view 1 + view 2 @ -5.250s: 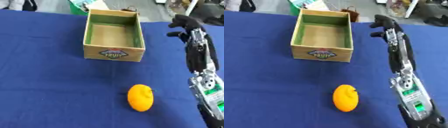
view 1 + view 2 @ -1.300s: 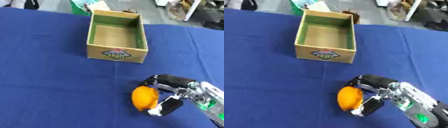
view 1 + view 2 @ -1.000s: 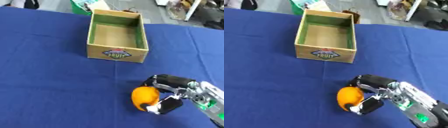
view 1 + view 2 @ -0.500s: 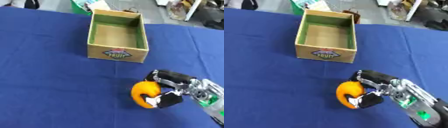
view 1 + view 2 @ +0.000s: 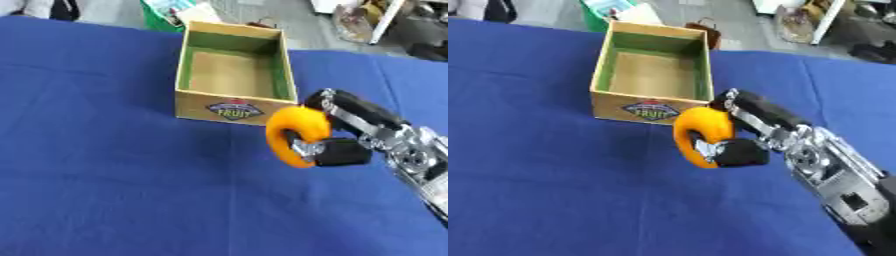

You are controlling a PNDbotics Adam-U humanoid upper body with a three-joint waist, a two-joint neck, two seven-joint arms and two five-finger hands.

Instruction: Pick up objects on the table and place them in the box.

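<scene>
An orange fruit (image 5: 290, 134) hangs above the blue table, just in front of the right front corner of the cardboard box (image 5: 230, 107). My right hand (image 5: 346, 131) is shut on it, fingers over its far side and thumb under its near side. The box (image 5: 651, 107) is open at the top with green inner walls, a brown floor and a fruit label on its front; nothing shows inside it. My left hand is not visible in either view.
A blue cloth covers the table (image 5: 105, 190). Beyond the far edge are a green bin (image 5: 171, 10) with papers and clutter on the floor. My right forearm (image 5: 842, 190) runs in from the lower right.
My right hand has lifted the orange off the cloth and carried it up toward the box's right front corner. The camera has also shifted slightly.
</scene>
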